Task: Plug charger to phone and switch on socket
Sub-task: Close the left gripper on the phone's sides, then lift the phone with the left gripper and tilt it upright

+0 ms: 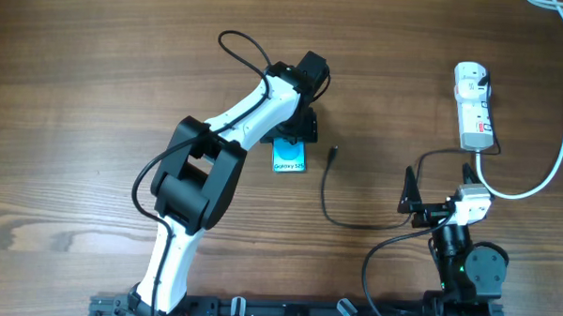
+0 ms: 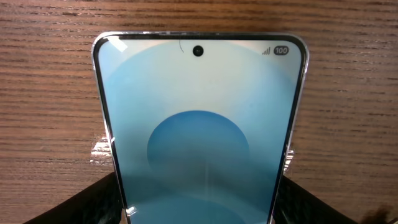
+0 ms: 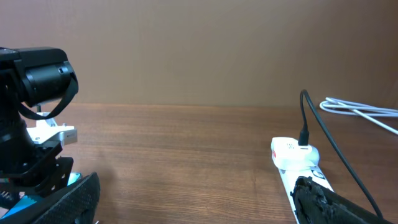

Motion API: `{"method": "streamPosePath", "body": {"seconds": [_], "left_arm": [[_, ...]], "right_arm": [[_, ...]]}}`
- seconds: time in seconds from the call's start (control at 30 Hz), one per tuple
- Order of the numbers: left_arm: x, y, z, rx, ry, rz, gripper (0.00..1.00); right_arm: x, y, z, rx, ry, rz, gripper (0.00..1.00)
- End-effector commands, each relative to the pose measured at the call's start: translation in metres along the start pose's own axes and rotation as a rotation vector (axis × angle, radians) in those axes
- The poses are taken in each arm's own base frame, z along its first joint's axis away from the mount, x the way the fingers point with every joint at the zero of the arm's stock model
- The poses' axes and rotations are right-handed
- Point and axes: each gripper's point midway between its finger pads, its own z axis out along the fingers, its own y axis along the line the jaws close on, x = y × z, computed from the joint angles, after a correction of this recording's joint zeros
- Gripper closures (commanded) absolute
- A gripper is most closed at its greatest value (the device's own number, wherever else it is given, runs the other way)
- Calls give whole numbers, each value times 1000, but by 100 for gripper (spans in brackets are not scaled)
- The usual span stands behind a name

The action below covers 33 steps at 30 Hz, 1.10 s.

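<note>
The phone (image 1: 289, 161) lies flat on the wooden table (image 1: 78, 76), near the centre, with its far half hidden from the overhead camera by the left gripper (image 1: 293, 138) and the white arm above it. Only the left wrist view shows the grip. There, a dark finger (image 2: 81, 202) sits against each long edge of the phone, so the gripper is clamped on it. The same view shows the lit blue screen, which reads 100 at its top corner.

Just right of the phone, and apart from it, the connector tip (image 1: 332, 152) of the charger (image 1: 322, 192) rests on the wood. Its thin black cable curls toward the near edge and then runs right, passing close beside the right gripper (image 1: 413, 205).

In the right wrist view that gripper's fingers (image 3: 68, 199) are spread wide with nothing between them.

Further right lies the socket (image 1: 475, 108), a white strip. A white plug block (image 3: 293, 154) sits in it with a black cable rising from it, seen most clearly from the right wrist. A thick white lead (image 1: 544, 181) loops off the strip's near end toward the table's right edge.
</note>
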Motion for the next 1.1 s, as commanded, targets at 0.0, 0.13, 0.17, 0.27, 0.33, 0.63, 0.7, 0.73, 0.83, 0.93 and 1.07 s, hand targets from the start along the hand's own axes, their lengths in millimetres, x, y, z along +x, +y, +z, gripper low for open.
{"method": "streamPosePath", "body": {"seconds": [0.0,0.13,0.17,0.27,0.33,0.63,0.7,0.73,0.83,0.93,1.07], "left_arm": [[-4,-1,-28,34,-40,-9,24],[-3,1,-53,50,-65,-9,23],[-2,1,-55,51,-66,-9,23],[3,1,-64,64,-53,-8,24],[9,-2,-70,92,-30,-8,24],[46,-42,-119,435,139,51,25],[49,-45,-131,495,158,43,25],[49,-46,-137,528,168,38,24],[50,-50,-155,651,214,19,24],[51,-55,-175,804,272,22,24],[44,-53,-201,985,335,-16,24]], "right_arm": [[-1,-2,0,13,-7,-9,0],[-1,-2,0,13,-7,-9,0],[-1,-2,0,13,-7,-9,0],[-1,-2,0,13,-7,-9,0],[-1,-2,0,13,-7,-9,0],[-1,-2,0,13,-7,-9,0],[-1,-2,0,13,-7,-9,0],[-1,-2,0,13,-7,-9,0],[-1,-2,0,13,-7,-9,0],[-1,-2,0,13,-7,-9,0],[-1,-2,0,13,-7,-9,0]]}}
